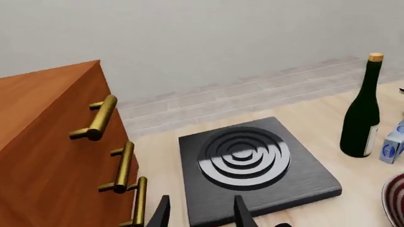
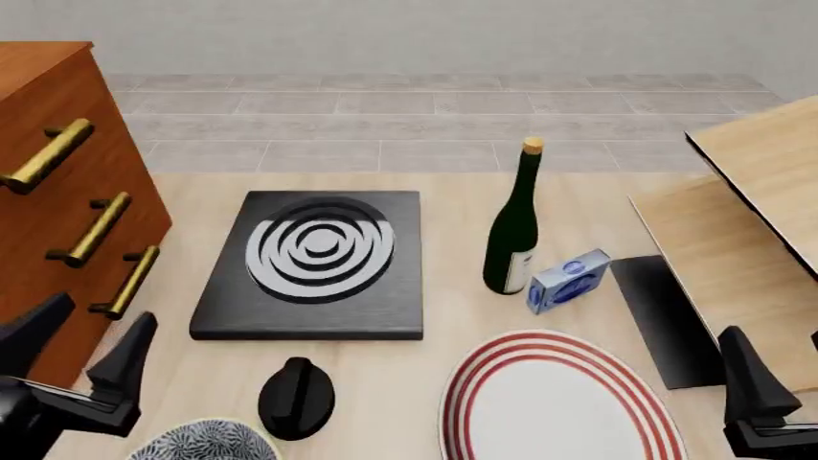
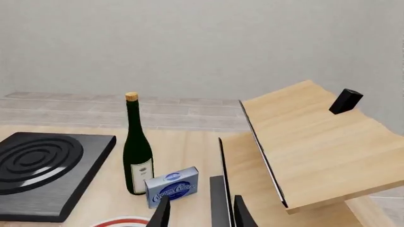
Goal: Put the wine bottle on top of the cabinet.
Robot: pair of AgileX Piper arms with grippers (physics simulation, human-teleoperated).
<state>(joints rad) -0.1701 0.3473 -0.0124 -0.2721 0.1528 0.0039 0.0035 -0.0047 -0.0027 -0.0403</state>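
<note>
The wine bottle [image 2: 514, 230] stands upright on the table, right of centre, dark green with a tan top and a white label; it also shows in both wrist views [image 1: 362, 118] [image 3: 137, 151]. The reddish-brown cabinet [image 2: 57, 192] with brass bar handles fills the left side [image 1: 44, 156]. My left gripper [image 2: 83, 345] is open at the near left, just in front of the cabinet, far from the bottle; its fingers [image 1: 243, 213] hold nothing. My right gripper [image 2: 780, 369] is open and empty at the near right, short of the bottle [image 3: 202, 215].
A black hob plate [image 2: 313, 264] lies between cabinet and bottle. A small blue box [image 2: 569, 281] stands just right of the bottle. A red-striped plate [image 2: 550, 402], a black knob [image 2: 297, 398] and a patterned bowl [image 2: 205, 443] sit near. Pale wood furniture [image 2: 754, 220] stands at right.
</note>
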